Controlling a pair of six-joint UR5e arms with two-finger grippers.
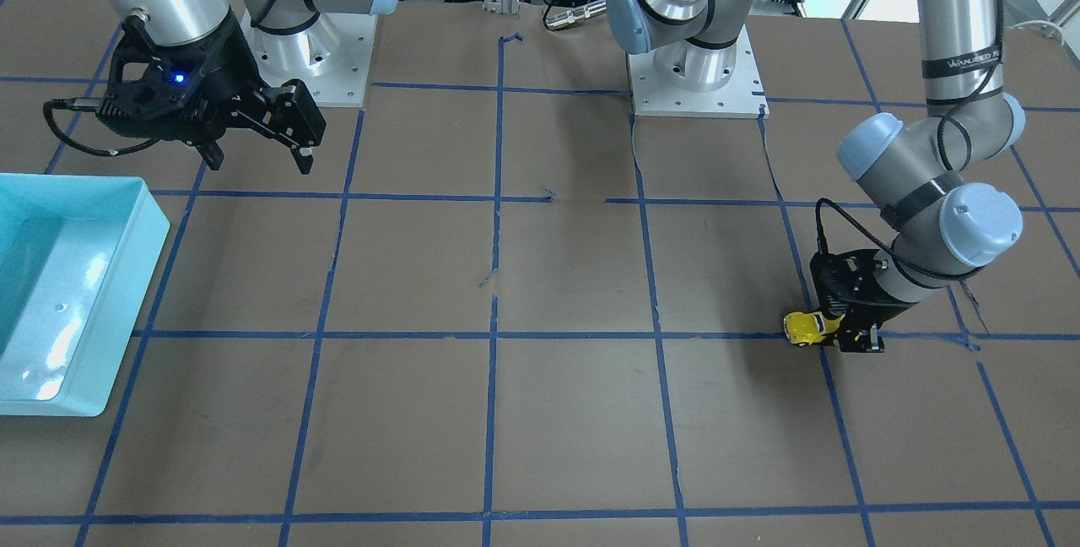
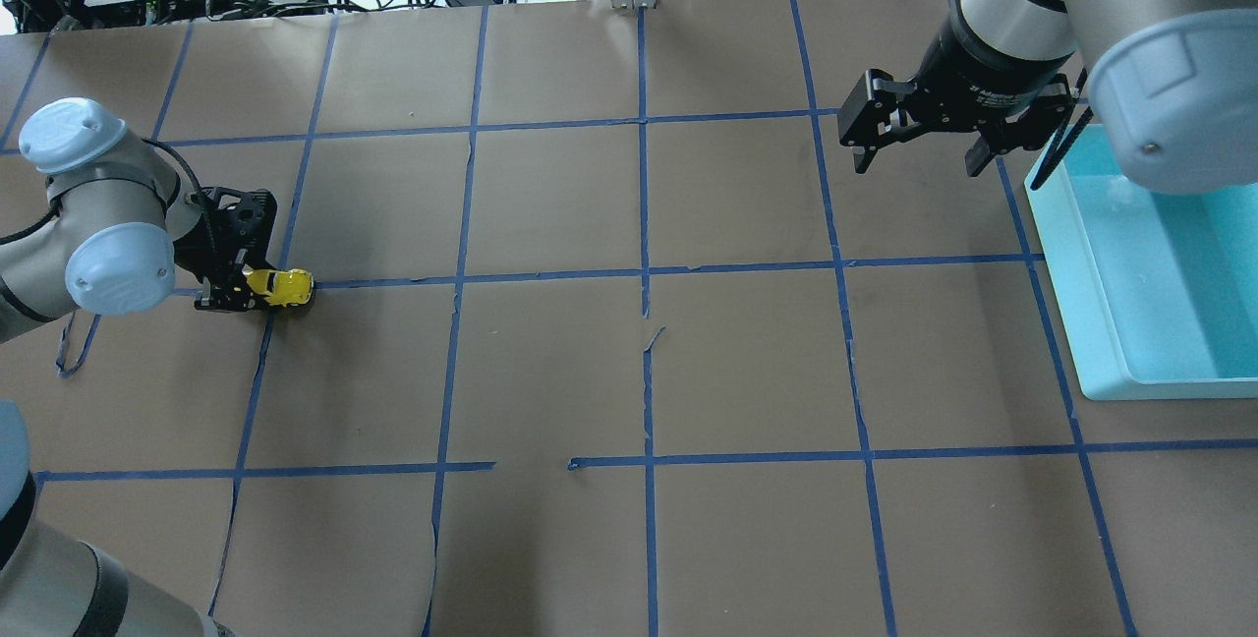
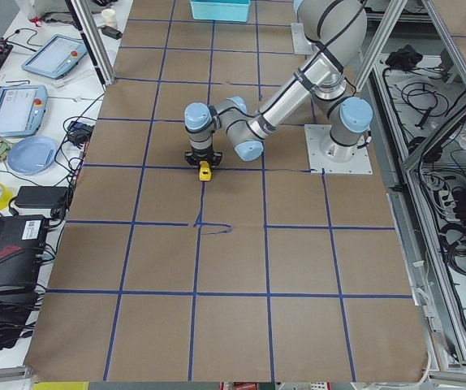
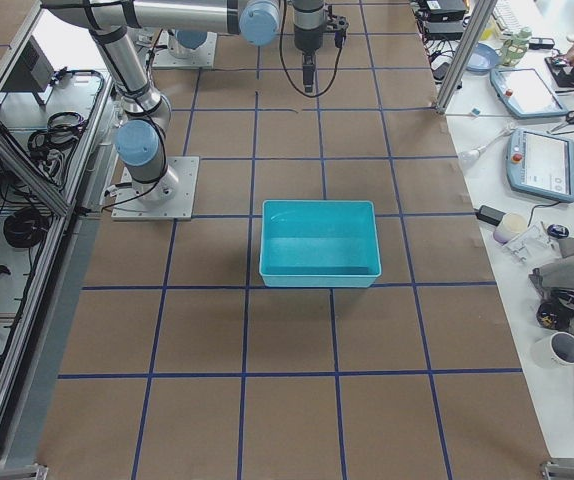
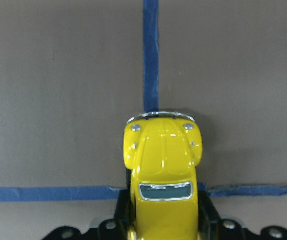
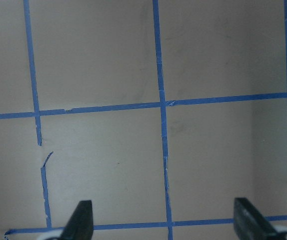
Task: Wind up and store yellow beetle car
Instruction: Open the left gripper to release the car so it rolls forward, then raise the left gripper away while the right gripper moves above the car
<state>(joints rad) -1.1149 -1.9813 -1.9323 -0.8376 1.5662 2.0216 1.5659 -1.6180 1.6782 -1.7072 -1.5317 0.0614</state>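
Observation:
The yellow beetle car sits on the brown table at a crossing of blue tape lines, far on my left side. It also shows in the overhead view and fills the left wrist view, nose pointing away from the hand. My left gripper is low at the table and shut on the car's rear half, with black fingers on both flanks. My right gripper is open and empty. It hangs above the table beside the teal bin, with its fingertips spread wide.
The teal bin stands empty on the table on my right side, and also shows in the right exterior view. Blue tape lines grid the brown table. The two arm bases are bolted at the robot's edge. Cables and devices lie beyond the far edge.

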